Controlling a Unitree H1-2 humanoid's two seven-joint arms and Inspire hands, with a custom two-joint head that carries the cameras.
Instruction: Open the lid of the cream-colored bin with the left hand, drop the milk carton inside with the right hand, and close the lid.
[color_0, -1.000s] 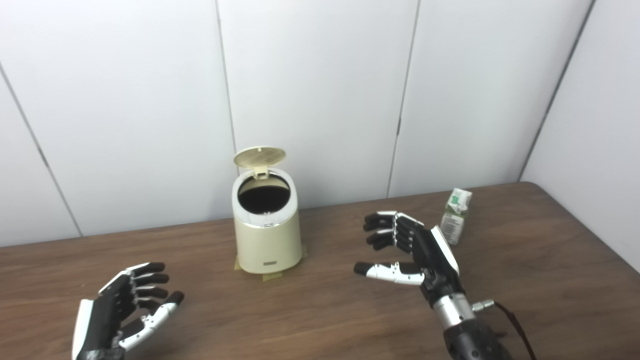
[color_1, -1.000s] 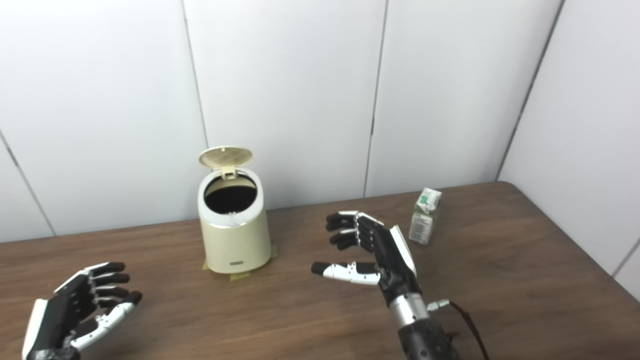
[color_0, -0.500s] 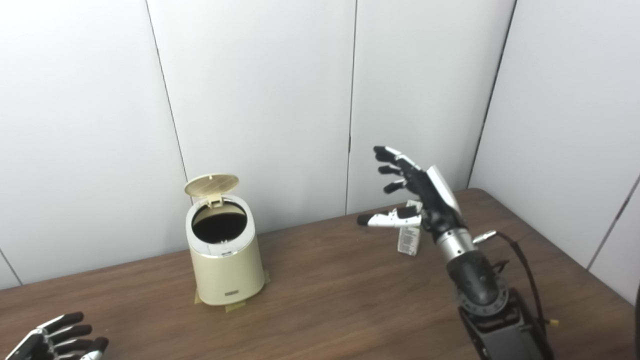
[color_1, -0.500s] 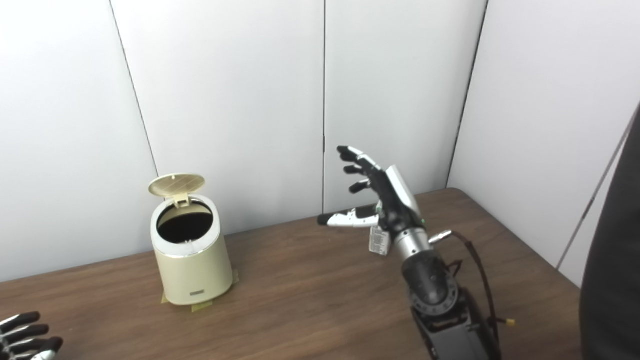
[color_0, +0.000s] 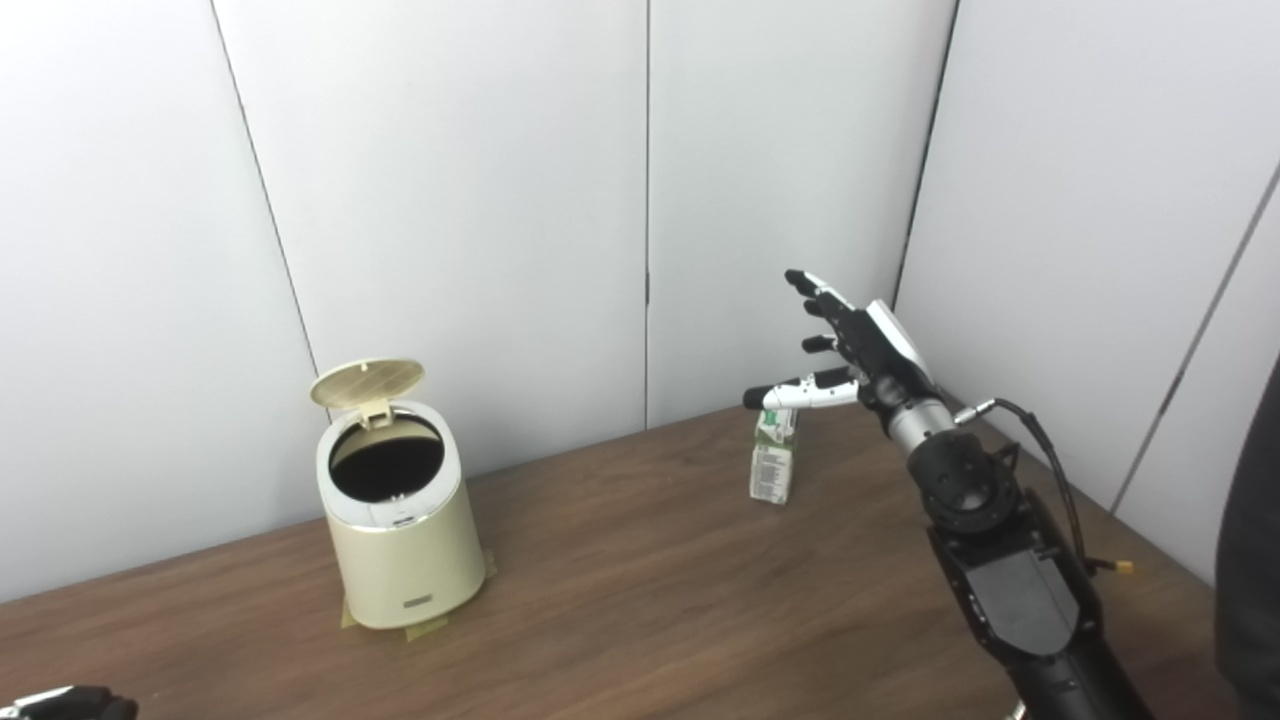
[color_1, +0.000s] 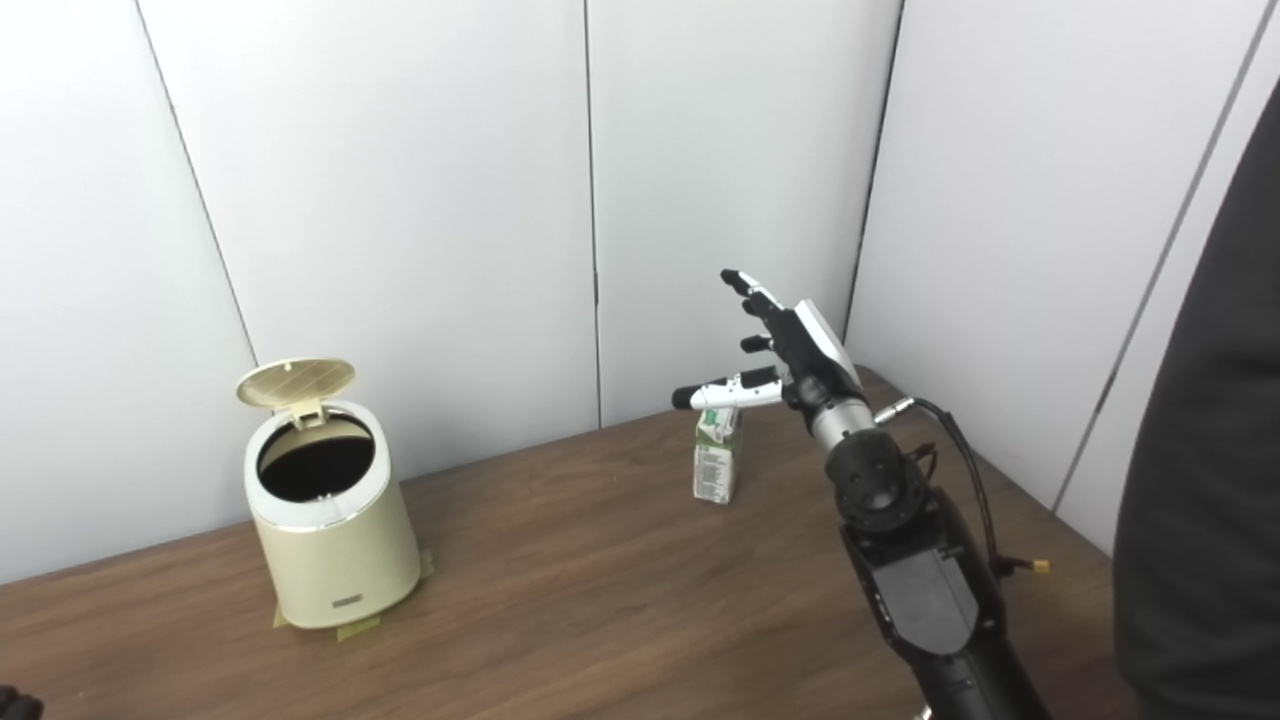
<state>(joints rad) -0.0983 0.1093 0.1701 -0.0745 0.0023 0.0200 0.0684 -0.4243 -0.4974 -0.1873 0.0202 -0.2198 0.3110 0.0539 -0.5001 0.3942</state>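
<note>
The cream-colored bin (color_0: 400, 545) stands on the brown table (color_0: 640, 600) at the left, its round lid (color_0: 367, 382) tipped up and back and the dark inside showing. The small white-and-green milk carton (color_0: 772, 465) stands upright near the table's far right. My right hand (color_0: 850, 345) is open in the air, just above and to the right of the carton, with the thumb reaching out over the carton's top and no contact to be seen. Only a sliver of my left hand (color_0: 65, 702) shows at the bottom left corner.
Yellowish tape (color_0: 425, 628) sticks out under the bin's base. White wall panels close off the back and right. A dark shape (color_1: 1200, 450) fills the right edge of the picture. A cable (color_0: 1040, 450) loops off my right forearm.
The camera has swung to the right, so the bin sits further left in the picture. My right hand has risen from the table to above the carton. My left hand is now almost out of view.
</note>
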